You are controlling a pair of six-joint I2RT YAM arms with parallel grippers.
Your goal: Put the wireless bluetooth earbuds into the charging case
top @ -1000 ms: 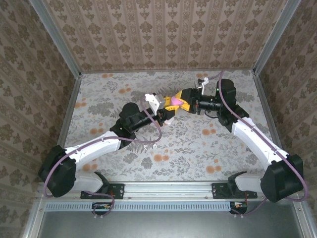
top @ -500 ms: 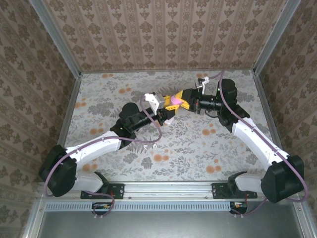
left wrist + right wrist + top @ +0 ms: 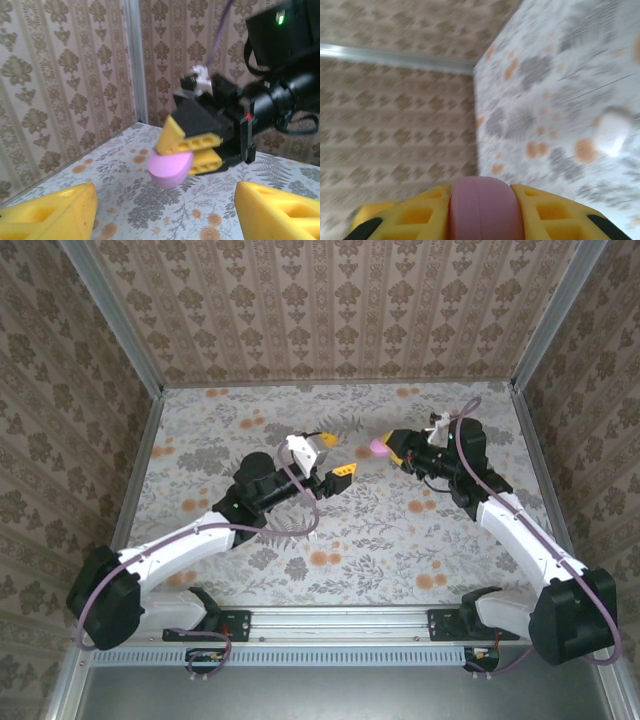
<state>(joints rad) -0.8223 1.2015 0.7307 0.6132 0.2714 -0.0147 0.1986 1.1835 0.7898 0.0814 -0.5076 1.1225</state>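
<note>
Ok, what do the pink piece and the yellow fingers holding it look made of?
Pink piece: probably smooth matte plastic, possibly silicone. The colour is even, the edge rounded, the end face flat, and there is no glare. The blur leaves this open.
Yellow fingers: rigid plastic, perhaps printed. The left wrist view shows sharp edges and open cells cut through their sides.

A magenta lump [image 3: 170, 169] hangs over the floral table [image 3: 380, 540], papered walls [image 3: 320, 310] around.
</note>
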